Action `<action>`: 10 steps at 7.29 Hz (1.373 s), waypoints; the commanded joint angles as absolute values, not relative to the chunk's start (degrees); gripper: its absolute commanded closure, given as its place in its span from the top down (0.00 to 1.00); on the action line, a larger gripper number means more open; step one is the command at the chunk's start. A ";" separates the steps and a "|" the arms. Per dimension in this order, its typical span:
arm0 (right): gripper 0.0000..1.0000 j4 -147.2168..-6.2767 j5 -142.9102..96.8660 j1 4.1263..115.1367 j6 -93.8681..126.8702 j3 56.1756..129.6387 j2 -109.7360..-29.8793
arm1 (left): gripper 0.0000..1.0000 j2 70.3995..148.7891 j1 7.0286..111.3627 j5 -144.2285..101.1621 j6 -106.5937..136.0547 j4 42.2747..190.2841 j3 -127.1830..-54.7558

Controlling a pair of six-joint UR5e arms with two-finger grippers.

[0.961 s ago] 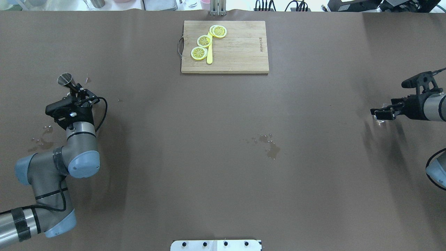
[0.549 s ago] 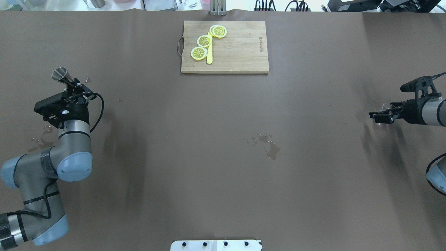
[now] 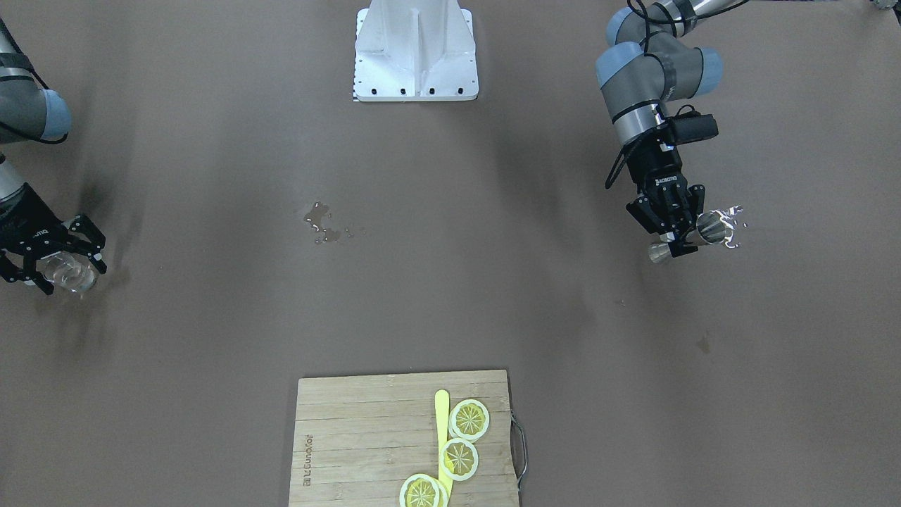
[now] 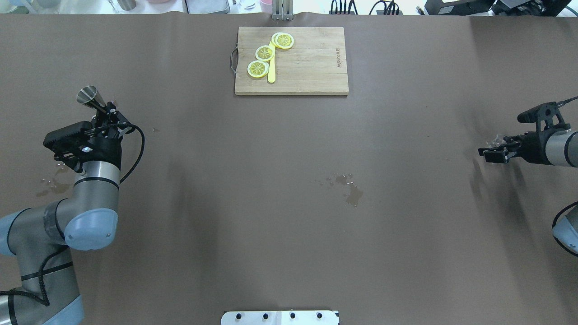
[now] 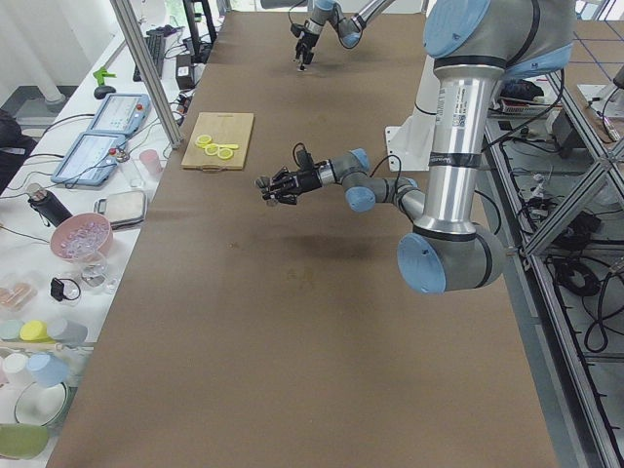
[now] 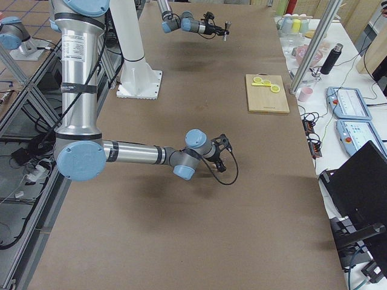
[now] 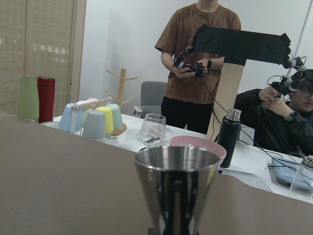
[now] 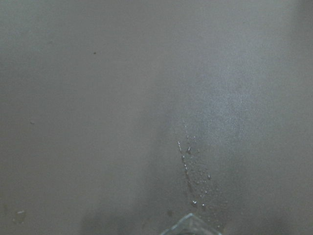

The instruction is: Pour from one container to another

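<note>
My left gripper (image 4: 104, 113) is shut on the stem of a steel jigger (image 4: 88, 96) at the table's left side. In the left wrist view the jigger (image 7: 177, 191) stands roughly upright, its wide mouth up. From the front the jigger (image 3: 711, 229) glints beside the left gripper (image 3: 679, 236). At the far right, my right gripper (image 4: 490, 154) is closing around a small clear glass (image 4: 493, 145). The front view shows that glass (image 3: 67, 273) between the right gripper's (image 3: 60, 260) fingers, close to the table. Only the glass's rim (image 8: 190, 226) shows in the right wrist view.
A wooden cutting board (image 4: 311, 63) with lemon slices (image 4: 264, 53) and a yellow knife lies at the far middle. A small puddle (image 4: 352, 192) sits mid-table, and wet spots (image 4: 54, 183) lie by the left arm. The white robot base (image 4: 280, 317) is at the near edge.
The left arm lifted the jigger higher. The right gripper turned a little and drew slightly back, starting to close around the glass.
</note>
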State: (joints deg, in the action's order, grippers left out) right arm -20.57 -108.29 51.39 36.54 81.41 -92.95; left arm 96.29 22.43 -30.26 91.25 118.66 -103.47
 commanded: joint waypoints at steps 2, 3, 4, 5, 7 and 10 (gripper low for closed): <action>0.62 -20.57 -108.28 51.15 36.21 81.74 -93.42 | 0.00 96.33 21.88 -33.28 72.31 124.69 -106.43; 0.55 -20.48 -108.54 51.33 36.12 81.74 -93.51 | 0.00 96.50 21.88 -35.22 65.81 129.94 -106.35; 0.50 -20.22 -108.72 51.33 36.04 81.83 -93.95 | 0.00 96.42 21.97 -38.72 57.48 135.47 -106.43; 0.40 -20.04 -108.81 51.33 35.95 81.83 -94.04 | 0.00 96.24 21.89 -42.76 49.21 142.14 -106.17; 0.08 -20.04 -109.07 51.33 35.77 82.96 -94.39 | 0.00 96.33 21.88 -47.98 36.98 148.43 -106.43; 0.00 -20.57 -109.34 51.94 28.52 87.17 -95.70 | 0.00 96.41 23.63 -62.71 23.51 155.91 -106.35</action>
State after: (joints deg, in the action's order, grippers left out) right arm -20.49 -109.29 51.66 32.46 85.17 -94.81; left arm 96.31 22.67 -56.72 28.81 153.74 -106.40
